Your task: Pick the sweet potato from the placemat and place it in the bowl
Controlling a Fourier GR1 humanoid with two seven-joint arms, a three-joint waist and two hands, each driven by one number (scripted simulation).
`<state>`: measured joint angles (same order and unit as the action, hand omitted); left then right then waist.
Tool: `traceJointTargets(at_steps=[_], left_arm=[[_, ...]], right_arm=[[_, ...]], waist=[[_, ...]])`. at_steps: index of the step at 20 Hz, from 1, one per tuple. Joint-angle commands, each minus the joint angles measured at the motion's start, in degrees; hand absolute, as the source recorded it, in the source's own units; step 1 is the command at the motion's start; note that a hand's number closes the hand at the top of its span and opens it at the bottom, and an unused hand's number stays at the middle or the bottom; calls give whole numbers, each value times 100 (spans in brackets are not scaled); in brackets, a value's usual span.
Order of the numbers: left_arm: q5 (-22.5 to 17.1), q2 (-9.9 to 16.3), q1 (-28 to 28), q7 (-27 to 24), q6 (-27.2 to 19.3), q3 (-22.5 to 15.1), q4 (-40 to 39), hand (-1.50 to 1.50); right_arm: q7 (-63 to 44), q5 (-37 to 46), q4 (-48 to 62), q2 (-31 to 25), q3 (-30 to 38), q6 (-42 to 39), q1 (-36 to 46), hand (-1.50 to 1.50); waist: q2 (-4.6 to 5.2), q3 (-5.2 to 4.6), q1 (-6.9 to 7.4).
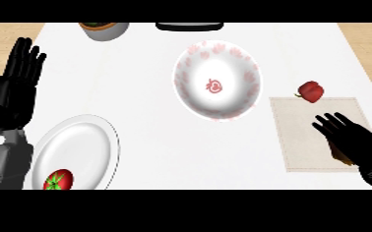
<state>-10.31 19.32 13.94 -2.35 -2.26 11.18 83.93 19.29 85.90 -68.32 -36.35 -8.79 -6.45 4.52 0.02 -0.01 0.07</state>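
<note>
Near edge, left: white plate [87, 142] carrying a tomato [58, 181], well apart from the work.

Near edge, right: right hand [347, 138] low over the beige placemat [305, 128], fingers spread and pointing up-left, not closed on anything. A brown sliver shows under the palm side; likely the sweet potato [341, 156], mostly hidden, lying on the placemat's right part. Contact with it cannot be confirmed.

Step in hand, by my reading: settling onto the sweet potato for the pick. Best done by centring the palm over the tuber's length before curling fingers and thumb round it, then lifting straight up so the mat does not drag.

Just beyond the mat's far edge: a red bell pepper [311, 91]; keep the fingers clear of it.

Mid worktop [145, 78]: white bowl [216, 80] with pink pattern, the target, up and left of the mat.

Left edge: left hand [20, 78] at rest, fingers straight.

Far edge: a grey pot [104, 29] and a dark object [189, 26], both cut off.
</note>
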Motion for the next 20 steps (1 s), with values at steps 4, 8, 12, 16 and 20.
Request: traceJointTargets(at_steps=[4,8,12,16,20], left_arm=[[162,-134,-44,128,-60,42,259,0],[27,-31,-33,58,175,131,25,0],[143,-119,-93,2,123,133,178,0],[182,-141,-149,223,76,172,450,0],[49,-64,357,269,211,71,218,0]], right_arm=[[144,360,494,176,240,141,353,-150],[765,148,699,120,276,434,787,150],[711,408,989,370,285,1076,616,150],[855,345,341,239,459,999,279,150],[2220,-968,2410,-136,1438,444,2300,150]], waist=[[-3,1,0],[2,1,19],[-2,2,6],[-8,0,-14],[178,39,418]])
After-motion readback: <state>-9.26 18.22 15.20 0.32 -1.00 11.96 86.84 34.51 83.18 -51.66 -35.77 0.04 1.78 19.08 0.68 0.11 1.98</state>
